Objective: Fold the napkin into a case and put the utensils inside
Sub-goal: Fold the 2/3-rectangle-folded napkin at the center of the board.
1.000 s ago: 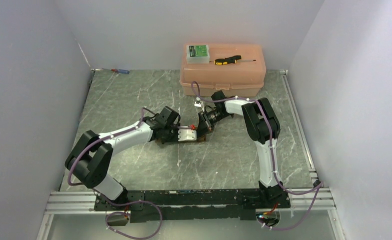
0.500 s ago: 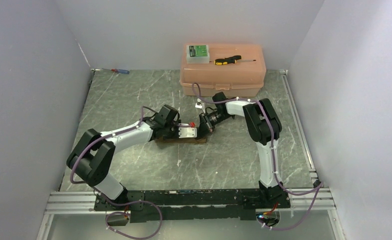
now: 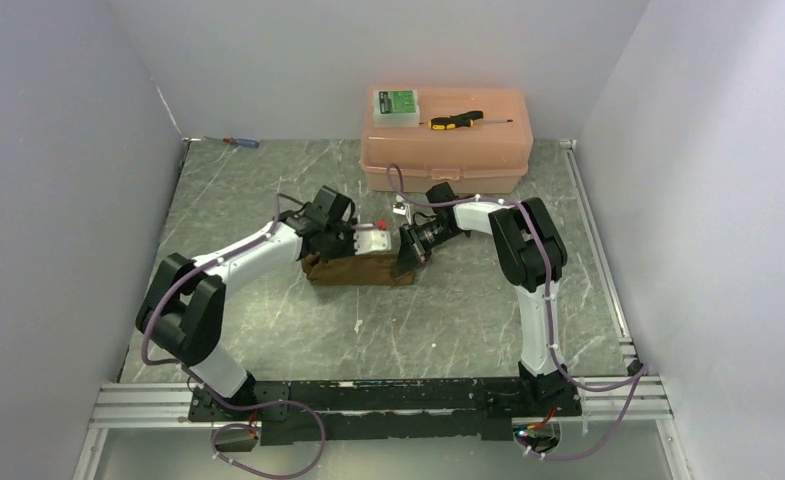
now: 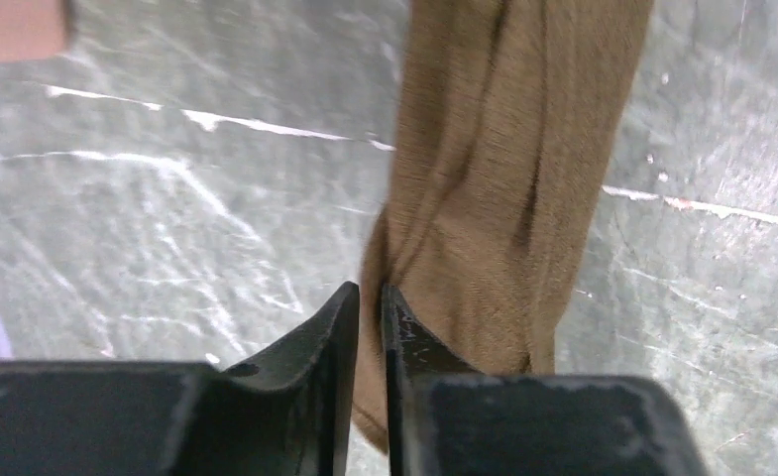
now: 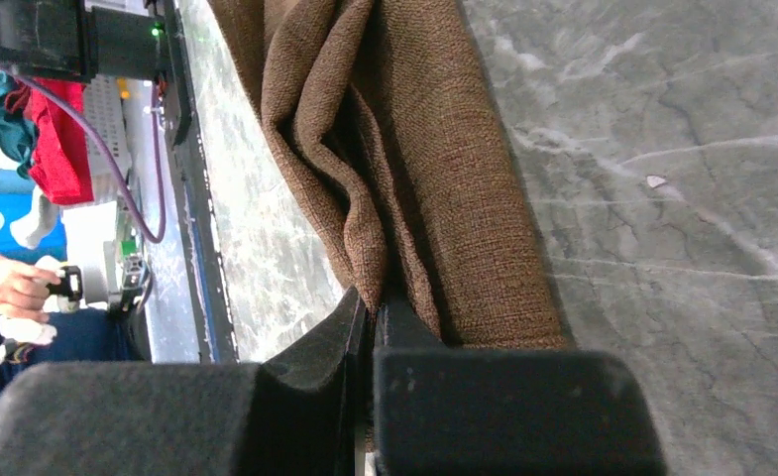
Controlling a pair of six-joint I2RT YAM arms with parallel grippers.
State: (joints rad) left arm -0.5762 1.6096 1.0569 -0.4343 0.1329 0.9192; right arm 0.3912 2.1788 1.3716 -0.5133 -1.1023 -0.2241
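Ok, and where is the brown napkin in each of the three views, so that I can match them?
Top external: the napkin is at the centre of the picture, on the table.
Left wrist: the napkin is a strip from top centre-right down to the left hand.
Right wrist: the napkin hangs in folds from top centre into the right hand.
Shared landmark: the grey marbled table.

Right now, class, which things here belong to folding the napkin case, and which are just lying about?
Job: dark-brown cloth napkin; left gripper and right gripper, both pinching it.
Lying about: pink plastic box; small green-labelled box and yellow-and-black screwdriver on its lid; blue-and-red screwdriver, far left corner.
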